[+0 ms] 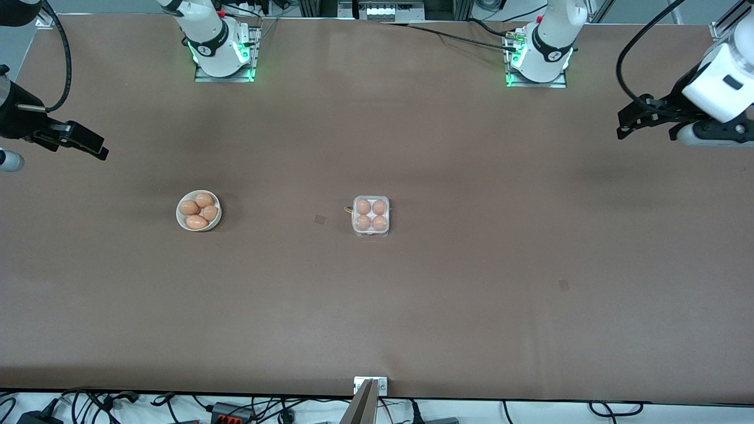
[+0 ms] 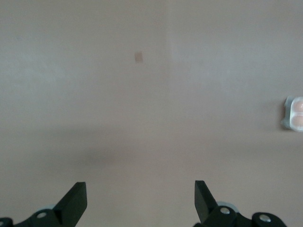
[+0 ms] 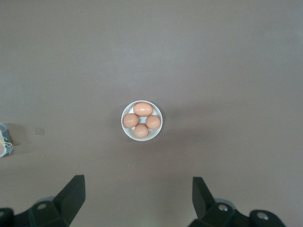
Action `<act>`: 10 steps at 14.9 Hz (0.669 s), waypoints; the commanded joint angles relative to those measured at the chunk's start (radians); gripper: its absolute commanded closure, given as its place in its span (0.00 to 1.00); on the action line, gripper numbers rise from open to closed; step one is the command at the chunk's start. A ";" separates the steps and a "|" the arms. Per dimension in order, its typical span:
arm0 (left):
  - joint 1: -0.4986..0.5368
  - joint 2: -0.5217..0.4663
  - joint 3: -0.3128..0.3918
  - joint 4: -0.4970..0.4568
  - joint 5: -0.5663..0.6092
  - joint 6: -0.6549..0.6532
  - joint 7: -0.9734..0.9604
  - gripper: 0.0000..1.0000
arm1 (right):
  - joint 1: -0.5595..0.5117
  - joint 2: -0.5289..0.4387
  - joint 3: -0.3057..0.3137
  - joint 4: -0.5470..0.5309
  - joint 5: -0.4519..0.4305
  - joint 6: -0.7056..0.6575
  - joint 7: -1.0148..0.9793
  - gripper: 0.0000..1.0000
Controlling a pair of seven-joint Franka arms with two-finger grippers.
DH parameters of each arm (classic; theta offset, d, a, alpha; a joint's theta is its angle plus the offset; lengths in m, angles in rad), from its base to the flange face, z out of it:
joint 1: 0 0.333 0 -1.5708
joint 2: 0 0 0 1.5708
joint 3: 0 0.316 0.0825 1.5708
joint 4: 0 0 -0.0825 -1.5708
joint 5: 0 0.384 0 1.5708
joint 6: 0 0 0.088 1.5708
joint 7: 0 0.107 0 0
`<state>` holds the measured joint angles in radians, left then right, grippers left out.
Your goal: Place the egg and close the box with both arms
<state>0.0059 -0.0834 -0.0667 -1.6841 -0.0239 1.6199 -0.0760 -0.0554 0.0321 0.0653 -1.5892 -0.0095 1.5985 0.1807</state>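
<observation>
My left gripper (image 2: 137, 201) spread over bare table (image 1: 471, 294), right gripper (image 3: 137, 198) spread above bowl (image 1: 199, 211) of 4 eggs, box (image 1: 370, 216) holding 4 eggs at bowl's 3 o'clock

table (image 1: 447, 306): brown, matt, smooth, like cloth or paper | bowl (image 1: 180, 219): white, smooth, a bit shiny | eggs in bowl (image 1: 198, 211): tan, matt shells | box (image 1: 370, 215): white tray, clear shiny plastic lid | left gripper (image 2: 140, 201) and right gripper (image 3: 138, 198): black, matt, hard plastic look | arms (image 1: 716, 82): white, glossy shells
</observation>
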 commanded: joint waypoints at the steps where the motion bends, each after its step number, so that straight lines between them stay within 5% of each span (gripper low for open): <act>1: -0.024 -0.030 0.025 -0.033 -0.021 0.011 -0.015 0.00 | 0.000 0.002 0.005 0.012 -0.001 0.000 -0.007 0.00; 5: -0.023 -0.009 0.021 -0.003 -0.024 -0.087 -0.007 0.00 | 0.000 0.003 0.005 0.012 -0.001 0.000 -0.009 0.00; 10: -0.017 0.111 0.010 0.152 -0.013 -0.098 -0.013 0.00 | -0.001 0.002 0.005 0.017 0.002 0.000 -0.009 0.00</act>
<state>-0.0064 -0.0321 -0.0592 -1.6199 -0.0249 1.5530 -0.0772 -0.0526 0.0320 0.0655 -1.5879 -0.0094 1.5986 0.1807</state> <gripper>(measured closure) 0.000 0.000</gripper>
